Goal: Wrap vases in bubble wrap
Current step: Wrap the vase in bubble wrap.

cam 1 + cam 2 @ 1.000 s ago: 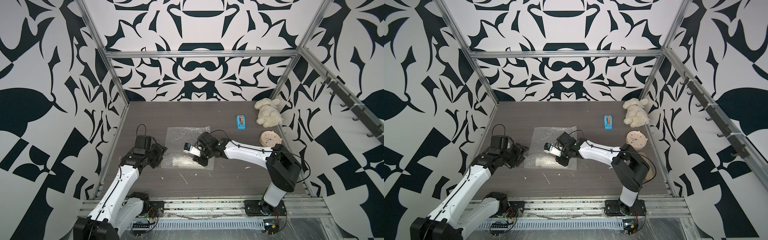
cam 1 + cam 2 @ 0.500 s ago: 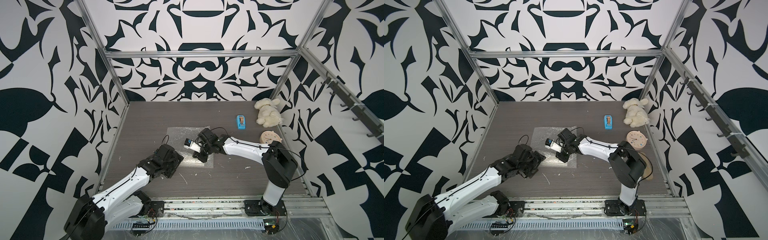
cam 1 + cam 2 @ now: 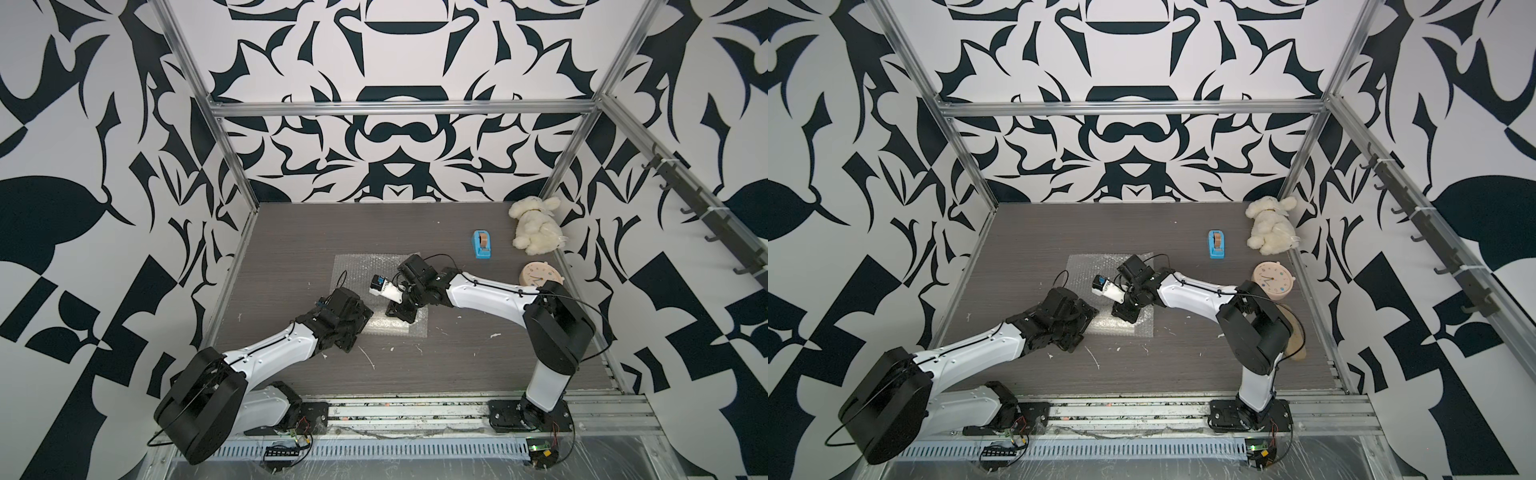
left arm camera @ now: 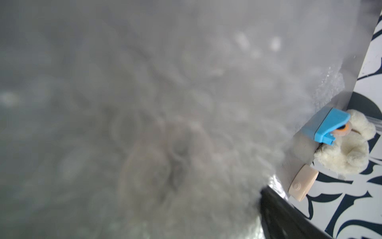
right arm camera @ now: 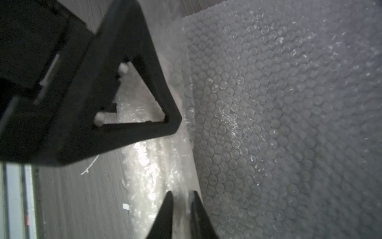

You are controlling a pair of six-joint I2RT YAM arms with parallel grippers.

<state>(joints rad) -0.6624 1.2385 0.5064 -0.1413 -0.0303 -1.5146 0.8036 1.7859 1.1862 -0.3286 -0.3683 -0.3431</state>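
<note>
Indoors, patterned walls [image 3: 395,137] enclose grey tabletop [image 3: 291,232], bubble wrap [image 3: 357,266]; right jaws slightly parted, left jaws wide open.

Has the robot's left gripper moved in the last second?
Yes. The left gripper moved away from the table's left edge, toward the tape dispenser, and is now over the wrap at its near corner.

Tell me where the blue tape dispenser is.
In both top views the blue tape dispenser lies back right on the table, beside the plush toy.
</note>
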